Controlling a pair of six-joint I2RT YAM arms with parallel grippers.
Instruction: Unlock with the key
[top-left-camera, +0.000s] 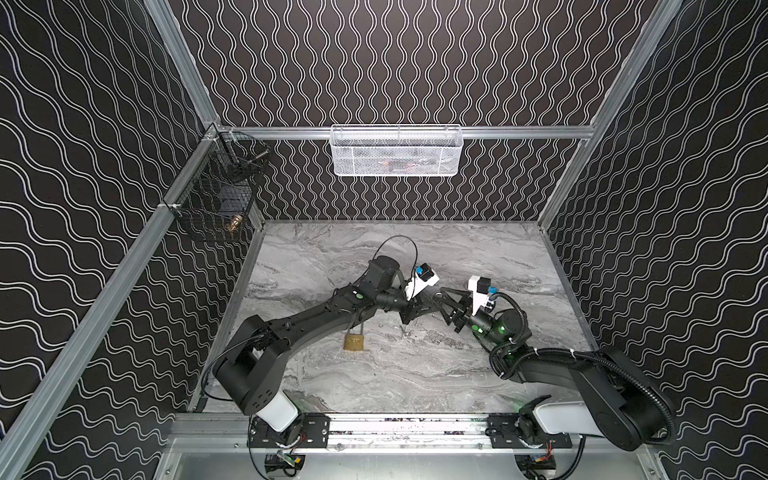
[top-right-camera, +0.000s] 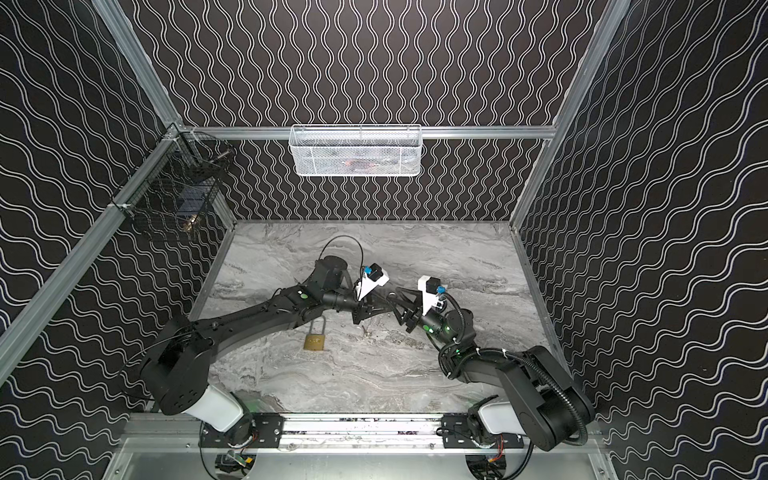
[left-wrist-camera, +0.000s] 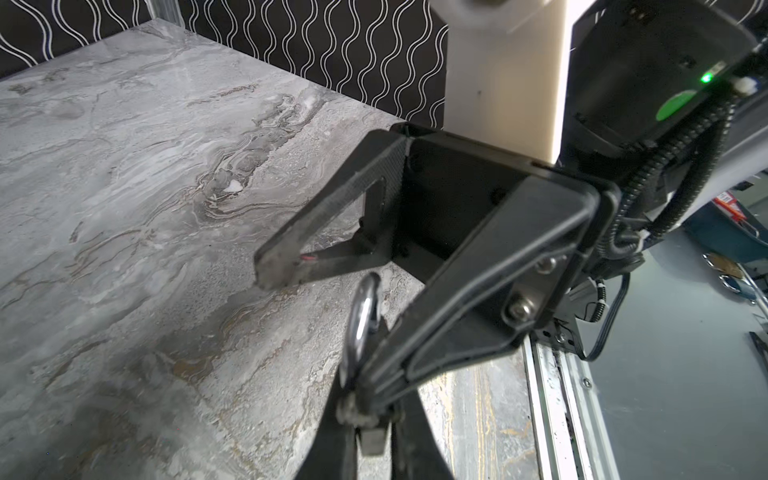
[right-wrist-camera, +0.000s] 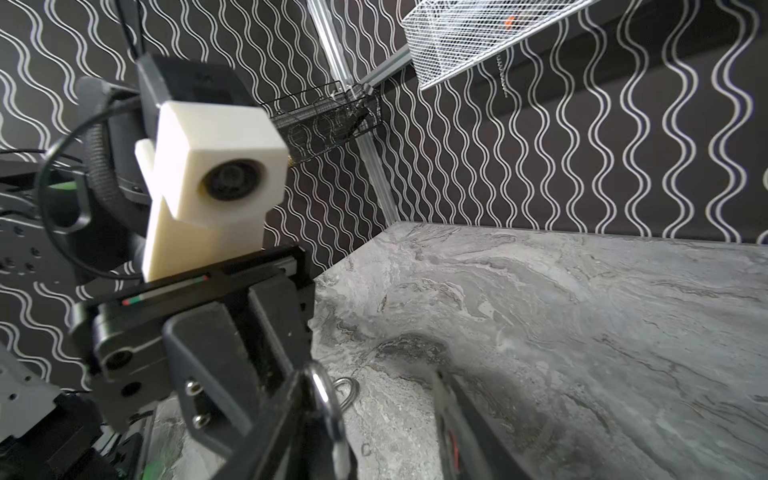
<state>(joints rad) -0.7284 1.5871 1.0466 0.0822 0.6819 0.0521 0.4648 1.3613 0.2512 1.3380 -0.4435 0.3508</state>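
In both top views a brass padlock (top-left-camera: 354, 343) (top-right-camera: 314, 342) lies flat on the marble table (top-left-camera: 415, 382), with its shackle running under my left forearm. My left gripper (top-left-camera: 432, 301) (left-wrist-camera: 370, 411) is shut on the key (left-wrist-camera: 372, 440), a grey piece pinched between its fingertips. The key's steel ring (left-wrist-camera: 365, 316) (right-wrist-camera: 328, 411) sticks out beyond them. Tip to tip with it over the table's middle is my right gripper (top-left-camera: 442, 305) (right-wrist-camera: 374, 382). Its jaws stand open around the ring, which rests against one finger (right-wrist-camera: 291, 415). The key is too small to make out in the top views.
A white mesh basket (top-left-camera: 397, 151) hangs on the back rail. A black wire basket (top-left-camera: 216, 199) is fixed in the back left corner. A small metal loop (right-wrist-camera: 348, 390) lies on the table beyond the ring. Patterned walls close three sides.
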